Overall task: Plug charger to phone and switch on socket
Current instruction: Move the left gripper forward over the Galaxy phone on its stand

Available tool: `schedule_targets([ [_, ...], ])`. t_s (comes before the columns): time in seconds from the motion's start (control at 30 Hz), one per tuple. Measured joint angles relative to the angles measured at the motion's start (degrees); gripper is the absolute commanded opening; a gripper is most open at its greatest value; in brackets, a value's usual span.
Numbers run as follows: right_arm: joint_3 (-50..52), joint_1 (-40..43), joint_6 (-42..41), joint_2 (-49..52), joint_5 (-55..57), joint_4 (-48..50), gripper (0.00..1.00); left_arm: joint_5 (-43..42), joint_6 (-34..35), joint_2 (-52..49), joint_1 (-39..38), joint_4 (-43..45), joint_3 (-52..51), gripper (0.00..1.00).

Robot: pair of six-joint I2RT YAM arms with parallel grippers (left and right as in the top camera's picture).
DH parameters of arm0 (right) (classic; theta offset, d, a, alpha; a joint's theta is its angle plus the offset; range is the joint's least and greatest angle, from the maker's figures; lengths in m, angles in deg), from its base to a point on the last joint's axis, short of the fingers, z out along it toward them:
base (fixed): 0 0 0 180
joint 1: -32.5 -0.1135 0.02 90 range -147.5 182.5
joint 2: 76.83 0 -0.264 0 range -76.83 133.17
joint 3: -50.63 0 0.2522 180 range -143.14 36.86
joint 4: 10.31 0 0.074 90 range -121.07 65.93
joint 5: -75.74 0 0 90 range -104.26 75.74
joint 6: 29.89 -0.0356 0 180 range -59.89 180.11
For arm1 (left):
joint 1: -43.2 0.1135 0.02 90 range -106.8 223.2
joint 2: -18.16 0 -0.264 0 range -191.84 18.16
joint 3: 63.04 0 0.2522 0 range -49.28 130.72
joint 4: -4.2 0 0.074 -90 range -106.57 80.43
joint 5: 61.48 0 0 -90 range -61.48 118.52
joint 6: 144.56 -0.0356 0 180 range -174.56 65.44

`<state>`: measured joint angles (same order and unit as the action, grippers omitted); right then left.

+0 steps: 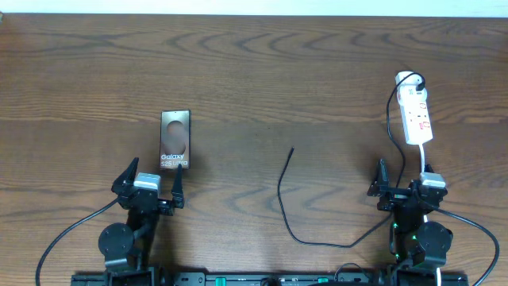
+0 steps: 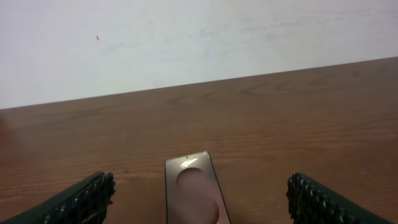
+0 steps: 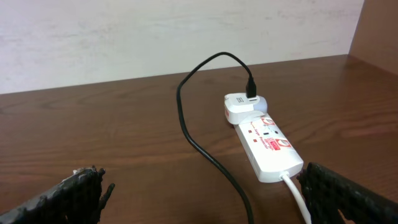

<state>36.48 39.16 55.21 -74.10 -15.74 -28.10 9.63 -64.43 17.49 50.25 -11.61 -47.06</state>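
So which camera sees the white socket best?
The right wrist view. There the socket is close and big, so you can see its red switch marks and the white adapter plugged into its far end. The overhead view shows it small, over on the right. The left wrist view misses it.

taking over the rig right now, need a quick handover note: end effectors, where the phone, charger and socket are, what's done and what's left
Left end effector: open, empty, just short of the flat dark brown rectangular phone on the wooden table.
Right end effector: open, empty, just short of the white oblong power-strip socket.
Thin black charger cable: runs from a white adapter at the socket's far end. Its plug tip lies free mid-table, apart from the phone.
Done: nothing beyond the adapter sitting in the socket.
Left: grasp the tip, plug it into the phone, switch the socket on (switch position unreadable).
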Motion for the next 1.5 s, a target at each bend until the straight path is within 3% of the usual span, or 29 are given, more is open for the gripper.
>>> schedule_targets([
  [0.5, 0.0, 0.0, 0.0, 0.0, 0.0, 0.0, 0.99, 1.3, 1.5, -12.3, 0.0, 0.9, 5.7, 0.90],
  [0.83, 0.0, 0.0, 0.0, 0.0, 0.0, 0.0, 0.99, 1.3, 4.3, -33.4, 0.0, -3.4, 21.2, 0.91],
  [1.17, 0.0, 0.0, 0.0, 0.0, 0.2, 0.0, 0.99, 1.5, 8.5, -63.5, 0.0, -22.6, 47.2, 0.90],
  [1.5, 0.0, 0.0, 0.0, 0.0, 0.2, 0.0, 0.99, 1.7, 11.4, -86.7, 0.0, -44.6, 70.9, 0.91],
])
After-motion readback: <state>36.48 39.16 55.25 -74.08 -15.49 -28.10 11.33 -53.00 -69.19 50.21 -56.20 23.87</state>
